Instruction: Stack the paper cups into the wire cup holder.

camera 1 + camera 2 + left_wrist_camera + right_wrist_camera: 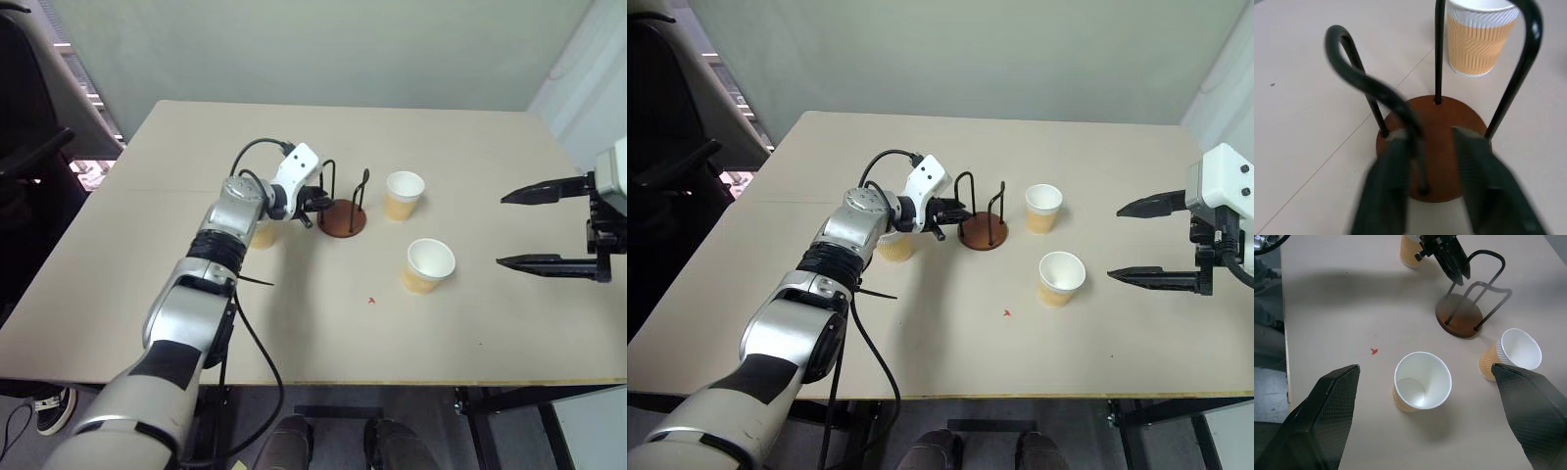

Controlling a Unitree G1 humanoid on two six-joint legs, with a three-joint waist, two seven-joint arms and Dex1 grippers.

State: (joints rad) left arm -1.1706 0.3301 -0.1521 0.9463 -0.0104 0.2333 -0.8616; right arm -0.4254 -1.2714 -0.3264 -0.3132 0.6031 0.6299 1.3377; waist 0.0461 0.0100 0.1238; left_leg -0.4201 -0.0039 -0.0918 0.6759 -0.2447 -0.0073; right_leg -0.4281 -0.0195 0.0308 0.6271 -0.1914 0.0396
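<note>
The wire cup holder (1437, 142), a brown disc with black arches, is pinched by the left gripper (1425, 161); the right gripper (529, 228) gapes wide.

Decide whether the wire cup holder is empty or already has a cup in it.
Empty. The wire cup holder shows a bare reddish disc between its two black arches, and all three paper cups stand on the table outside it.

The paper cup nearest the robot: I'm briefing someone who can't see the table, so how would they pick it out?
On the beige table, find the wire cup holder near the middle. Two paper cups stand on its right-hand side; take the one closer to the front edge, near a small red mark. The third cup stands behind the left arm.
</note>
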